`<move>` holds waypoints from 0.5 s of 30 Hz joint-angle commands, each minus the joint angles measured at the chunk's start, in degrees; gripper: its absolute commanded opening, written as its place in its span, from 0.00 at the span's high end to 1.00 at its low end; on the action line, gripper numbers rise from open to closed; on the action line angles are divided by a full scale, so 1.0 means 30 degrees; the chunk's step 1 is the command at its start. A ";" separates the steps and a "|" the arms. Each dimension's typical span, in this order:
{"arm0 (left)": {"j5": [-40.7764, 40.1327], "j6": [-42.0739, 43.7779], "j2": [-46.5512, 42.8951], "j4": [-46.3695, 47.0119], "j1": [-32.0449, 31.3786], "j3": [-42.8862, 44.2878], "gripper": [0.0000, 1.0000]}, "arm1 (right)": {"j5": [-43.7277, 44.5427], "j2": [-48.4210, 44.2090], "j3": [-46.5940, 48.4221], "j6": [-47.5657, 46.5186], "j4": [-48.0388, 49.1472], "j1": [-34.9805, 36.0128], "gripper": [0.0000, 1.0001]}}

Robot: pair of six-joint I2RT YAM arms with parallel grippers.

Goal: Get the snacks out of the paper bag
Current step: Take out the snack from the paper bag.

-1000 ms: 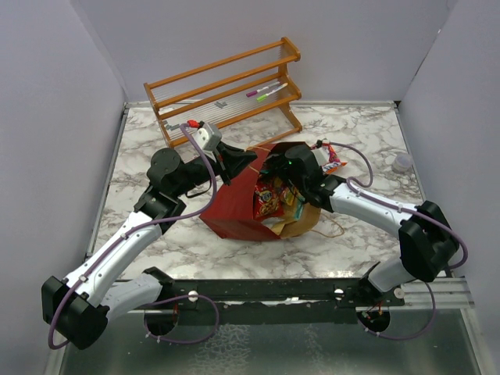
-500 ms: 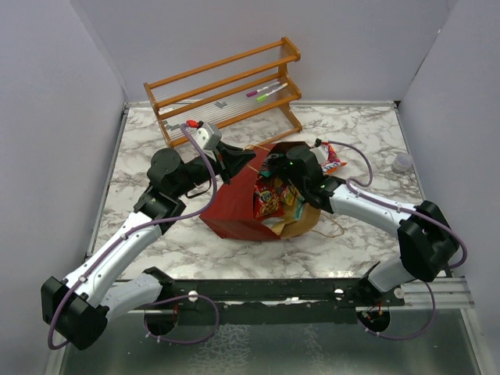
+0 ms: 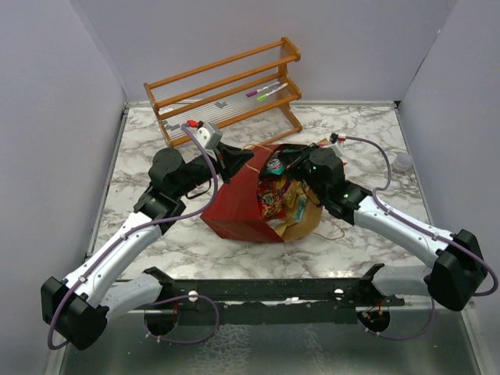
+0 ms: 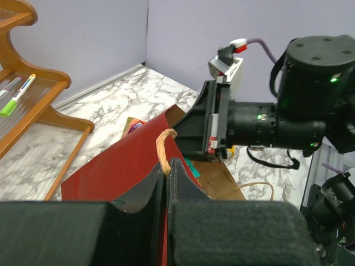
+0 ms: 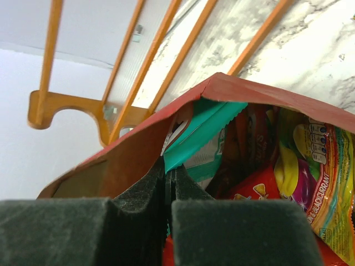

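A: What are the jaws of the left gripper (image 4: 167,166) doing?

B: They are clamping tight on the twine handle of the red paper bag, which is curling up above the fingertips.

A: And the right gripper (image 5: 168,174)?

B: Its jaws are pinching the corner of a teal packet (image 5: 208,119) just inside the bag's mouth. From the pinch, the packet's long axis is running up along the inside of the bag's upper wall toward the rim, serrated end outward.

A: How is the bag lying?

B: It is lying on its side on the marble table (image 3: 234,258). Its long axis is running roughly left to right, with the closed bottom toward the left arm and the mouth facing the right arm. The rim is lifted by the held handle, so the brown kraft inside is showing.

A: Where are the other snacks (image 3: 271,195)?

B: They are sitting heaped inside the mouth, red and yellow ones, just below the teal packet.

A: Anything else around the bag?

B: A wooden rack (image 3: 226,90) is standing behind it, apart from it.
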 commanded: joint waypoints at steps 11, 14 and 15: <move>-0.2298 0.0603 -0.0313 -0.0503 -0.0024 0.0373 1.00 | -0.0808 -0.5129 0.0779 -0.3562 -0.0969 0.0120 0.99; -0.2640 0.0687 -0.0257 -0.0694 0.0041 0.0439 1.00 | -0.0722 -0.6541 0.0766 -0.4778 -0.1377 0.0113 0.99; -0.2771 0.0682 -0.0283 -0.0757 0.0083 0.0468 1.00 | -0.0687 -0.6986 0.0654 -0.5397 -0.1258 0.0120 0.99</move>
